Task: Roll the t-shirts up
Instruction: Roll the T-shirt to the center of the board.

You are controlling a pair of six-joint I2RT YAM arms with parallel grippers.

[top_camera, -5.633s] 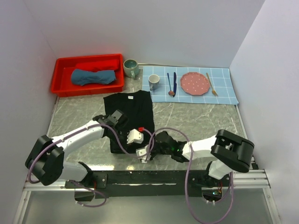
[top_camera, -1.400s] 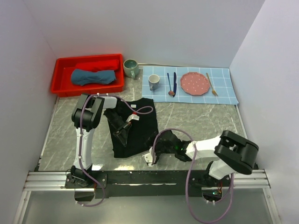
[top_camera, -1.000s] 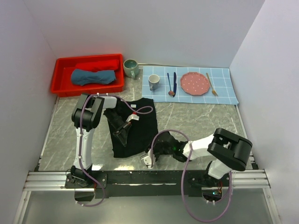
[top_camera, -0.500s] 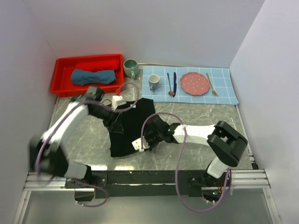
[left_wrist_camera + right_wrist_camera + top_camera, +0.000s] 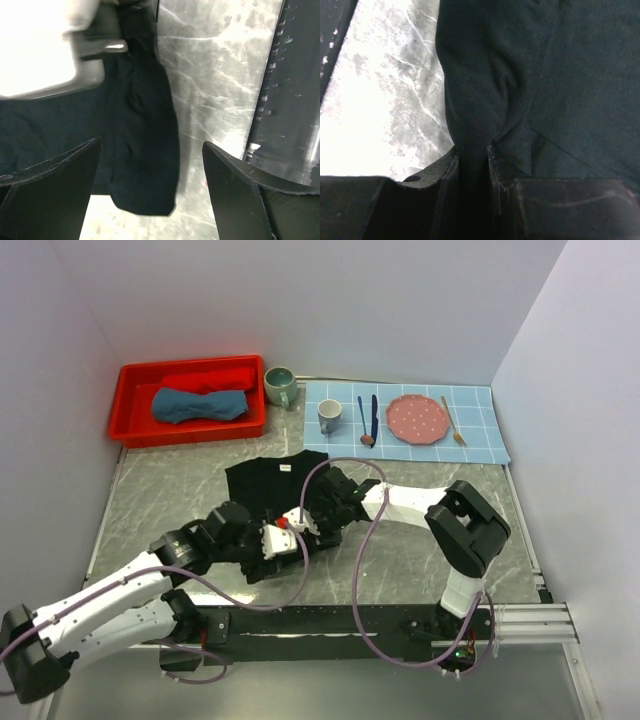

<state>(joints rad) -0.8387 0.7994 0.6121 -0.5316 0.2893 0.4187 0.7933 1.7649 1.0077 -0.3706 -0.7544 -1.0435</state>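
Note:
A black t-shirt (image 5: 262,480) lies on the marble table, its near part bunched into a loose roll (image 5: 147,150). My right gripper (image 5: 303,520) is shut on a pinched fold of this black cloth (image 5: 475,100), the fold running straight between the jaws (image 5: 472,160). My left gripper (image 5: 283,543) hovers just above the roll's near end with its fingers (image 5: 55,175) spread wide and nothing held; in the left wrist view the gripper (image 5: 152,185) straddles the roll's tip. A teal-blue t-shirt (image 5: 200,403) lies crumpled in the red bin (image 5: 135,432).
A green mug (image 5: 280,385) stands beside the bin. The light-blue checked placemat (image 5: 482,430) carries a grey mug (image 5: 329,416), cutlery (image 5: 368,420) and a pink plate (image 5: 415,418). A black rail (image 5: 300,620) runs along the near edge.
The left arm swung from the far left down to the near side and its gripper opened. The right gripper stayed at the shirt's near part, pinching the cloth.

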